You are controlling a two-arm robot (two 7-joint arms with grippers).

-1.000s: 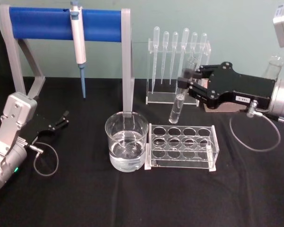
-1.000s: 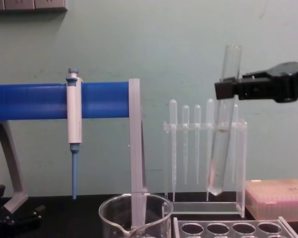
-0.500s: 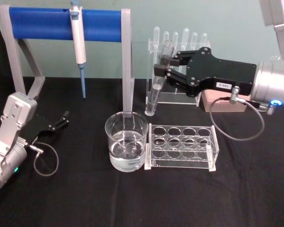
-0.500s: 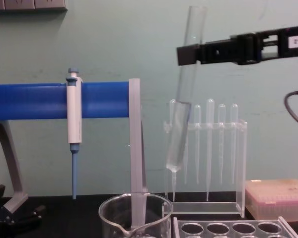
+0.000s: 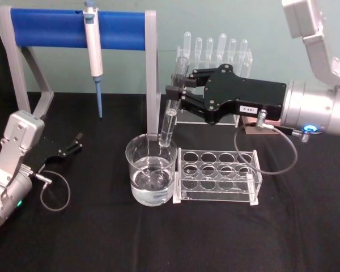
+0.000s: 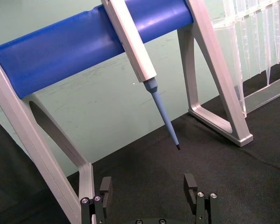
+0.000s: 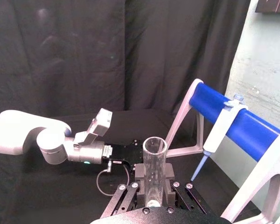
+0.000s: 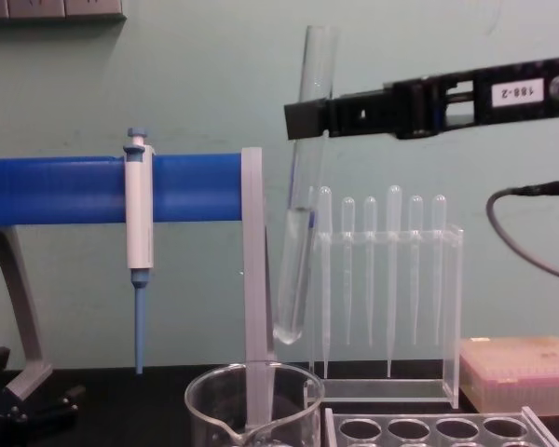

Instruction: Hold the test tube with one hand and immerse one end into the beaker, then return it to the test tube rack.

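Clear glass hangs from black plastic: the test tube (image 5: 170,116) is held by the right gripper (image 5: 177,84), whose fingers (image 5: 171,91) are closed on it high up, well below the rim, so most of its length hangs free below the grip. Its long axis is close to upright but tilted, with the rim leaning toward the robot's right and the rounded bottom swung toward its left. From the chest view that bottom end sits above the rim of the beaker (image 8: 252,405) without touching it, roughly over the mouth, and it is not yet in the water (image 5: 151,182). The beaker stands on the dark bench (image 5: 158,238), just beside the left end of the test tube rack (image 5: 218,175), whose holes are all vacant. The next move likely turns on this offset: the tube's tip lies below the fingers and to their left, so a plain descent should carry the tip into the beaker while the fingers stay above the rim. The tilt probably needs watching so the glass does not knock the beaker's wall. The right arm is plainly the nearer one and has the job. The left gripper (image 5: 73,144) rests low at the bench's left, well apart, its fingers spread with nothing between them.
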